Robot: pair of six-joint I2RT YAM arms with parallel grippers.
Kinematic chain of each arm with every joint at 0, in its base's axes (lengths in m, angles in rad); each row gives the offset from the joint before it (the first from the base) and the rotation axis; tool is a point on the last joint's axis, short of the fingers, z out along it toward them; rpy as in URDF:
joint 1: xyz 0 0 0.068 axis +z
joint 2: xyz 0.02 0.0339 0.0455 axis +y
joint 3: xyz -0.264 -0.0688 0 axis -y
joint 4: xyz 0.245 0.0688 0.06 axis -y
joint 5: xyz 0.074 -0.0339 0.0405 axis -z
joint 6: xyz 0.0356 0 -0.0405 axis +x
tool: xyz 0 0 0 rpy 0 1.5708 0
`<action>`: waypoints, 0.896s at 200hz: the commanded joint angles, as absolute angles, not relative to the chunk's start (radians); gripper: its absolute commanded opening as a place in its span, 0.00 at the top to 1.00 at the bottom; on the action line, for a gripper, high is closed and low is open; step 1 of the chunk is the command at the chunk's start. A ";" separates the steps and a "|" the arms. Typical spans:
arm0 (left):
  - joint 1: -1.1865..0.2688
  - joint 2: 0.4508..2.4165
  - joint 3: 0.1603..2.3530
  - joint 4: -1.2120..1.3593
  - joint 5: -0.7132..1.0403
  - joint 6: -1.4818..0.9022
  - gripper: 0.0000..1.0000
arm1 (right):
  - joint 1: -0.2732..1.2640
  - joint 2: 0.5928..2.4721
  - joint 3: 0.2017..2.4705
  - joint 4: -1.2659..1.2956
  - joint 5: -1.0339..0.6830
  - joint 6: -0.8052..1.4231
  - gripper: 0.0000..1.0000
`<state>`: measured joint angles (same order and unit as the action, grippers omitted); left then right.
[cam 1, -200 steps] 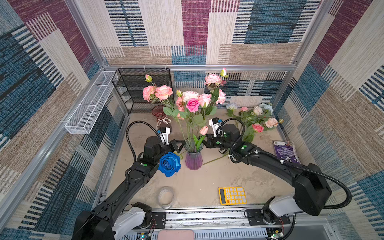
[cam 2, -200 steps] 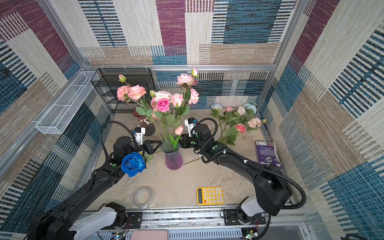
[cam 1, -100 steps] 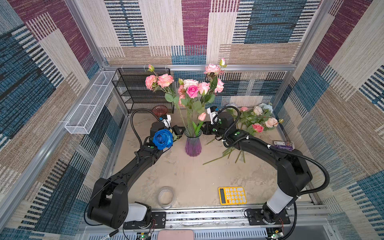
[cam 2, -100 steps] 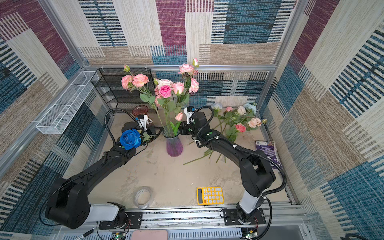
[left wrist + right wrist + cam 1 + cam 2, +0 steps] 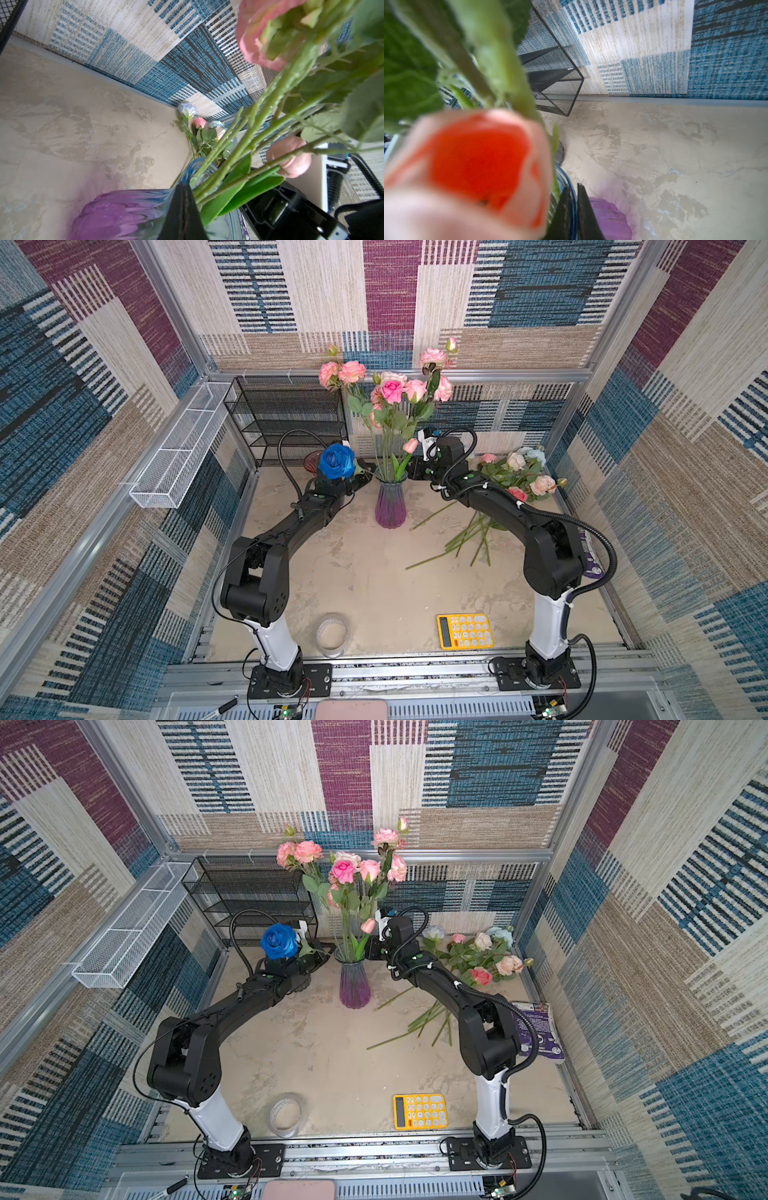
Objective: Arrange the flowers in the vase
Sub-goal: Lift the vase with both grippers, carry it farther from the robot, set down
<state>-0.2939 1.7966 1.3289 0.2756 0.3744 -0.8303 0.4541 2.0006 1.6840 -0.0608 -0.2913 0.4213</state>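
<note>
A purple glass vase stands upright mid-table with several pink and peach flowers in it. My left gripper is shut on the vase's rim from the left. From the right, my right gripper is shut on the same rim. A deep blue rose rides on top of my left wrist; its stem is hidden. More flowers lie at the back right, stems toward the middle.
A black mesh shelf stands at the back left, with a white wire basket on the left wall. Near the front edge lie a tape roll and a yellow calculator. A purple book lies by the right wall.
Both arms have reached toward the back wall with the vase between them, and the vase now stands farther back. The blue rose travelled with the left arm.
</note>
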 commanded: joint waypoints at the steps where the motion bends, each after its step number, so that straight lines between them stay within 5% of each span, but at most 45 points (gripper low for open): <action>1: -0.298 1.835 1.379 0.221 0.502 -0.795 0.98 | 0.456 2.045 1.729 -0.134 -0.360 0.410 0.89; 77: -0.294 1.812 1.315 0.288 0.515 -0.826 1.00 | 0.465 1.992 1.625 -0.051 -0.394 0.425 0.90; 144: -0.296 1.751 1.272 0.272 0.472 -0.819 0.74 | 0.466 1.915 1.511 0.011 -0.362 0.461 0.79; 179: -0.297 1.743 1.261 0.276 0.460 -0.822 0.73 | 0.466 1.898 1.504 0.017 -0.344 0.489 0.71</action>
<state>-0.2947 1.7538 1.2659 0.2649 0.4526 -0.8307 0.4648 1.9110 1.5093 0.0448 -0.3561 0.4587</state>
